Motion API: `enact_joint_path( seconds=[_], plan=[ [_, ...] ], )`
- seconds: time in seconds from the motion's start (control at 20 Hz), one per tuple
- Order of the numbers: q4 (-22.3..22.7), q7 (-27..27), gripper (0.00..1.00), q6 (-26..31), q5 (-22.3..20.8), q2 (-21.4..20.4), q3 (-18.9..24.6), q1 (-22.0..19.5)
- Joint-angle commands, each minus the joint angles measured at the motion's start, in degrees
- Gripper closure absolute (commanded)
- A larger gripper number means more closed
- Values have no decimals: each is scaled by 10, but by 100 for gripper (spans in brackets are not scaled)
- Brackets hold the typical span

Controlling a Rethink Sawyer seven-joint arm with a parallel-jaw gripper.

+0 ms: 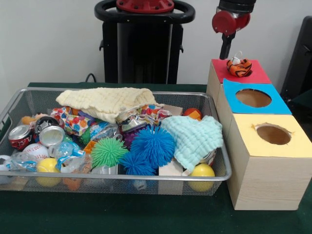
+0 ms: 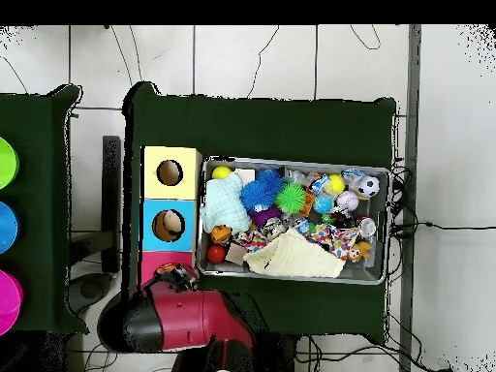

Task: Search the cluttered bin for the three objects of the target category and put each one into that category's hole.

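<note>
An orange plush toy with black tiger stripes (image 1: 239, 67) sits in the round hole of the red-topped box (image 1: 258, 75), partly sticking out, with a white string loop on top. My gripper (image 1: 225, 50) hangs just above and to the left of it, apart from the toy. The wire mesh bin (image 1: 117, 179) is full of clutter. An orange-tan soft thing (image 1: 29, 118) shows at its far left corner, partly hidden. The pale yellow-tan toy is not visible. In the overhead view my arm (image 2: 184, 320) covers most of the red box (image 2: 155, 263).
Blue-topped (image 1: 253, 97) and yellow-topped (image 1: 273, 134) boxes stand in a row in front of the red one. In the bin lie a cream cloth (image 1: 107, 100), a mint cloth (image 1: 195, 136), spiky blue (image 1: 152, 144) and green (image 1: 107, 152) balls, yellow balls, cans and wrappers.
</note>
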Motion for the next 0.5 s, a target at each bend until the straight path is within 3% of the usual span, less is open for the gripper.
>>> enact_joint_path(
  seconds=[0.05,0.5],
  plan=[
    [-47,107,100,-46,-20,70,36,-1],
    [-41,103,100,-34,-22,59,23,5]
  ],
)
